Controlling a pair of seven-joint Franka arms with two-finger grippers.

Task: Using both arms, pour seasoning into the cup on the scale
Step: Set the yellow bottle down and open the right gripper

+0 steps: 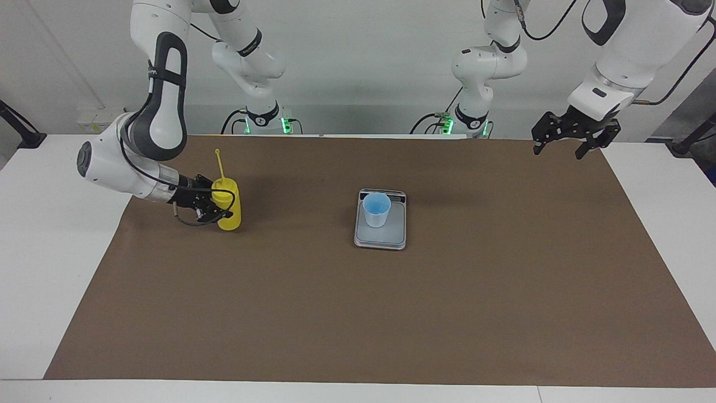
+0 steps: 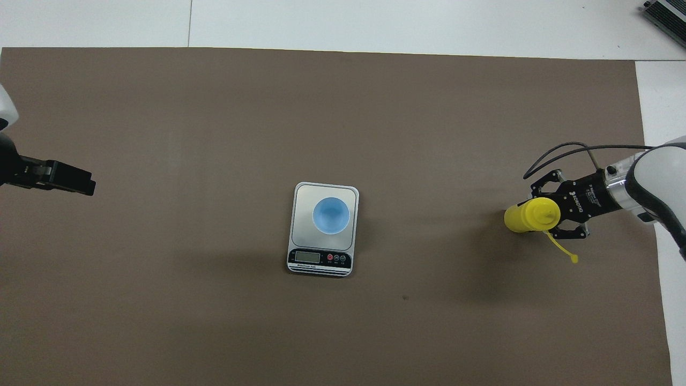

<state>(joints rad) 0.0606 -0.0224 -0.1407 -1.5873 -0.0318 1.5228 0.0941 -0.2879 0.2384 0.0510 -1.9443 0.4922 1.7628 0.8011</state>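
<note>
Clamping the seasoning [image 1: 228, 206] upright, the right gripper [image 1: 208, 204] is setting it back down, done at the cup [image 1: 376, 209]; the left gripper [image 1: 561, 141] waits, fingers apart.

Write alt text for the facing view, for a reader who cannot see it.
The right end effector grips an upright yellow squeeze bottle standing on brown paper toward the right arm's end of the table. At mid-table a light blue cup sits on a grey scale; the left end effector waits open, raised over the paper's corner.
</note>
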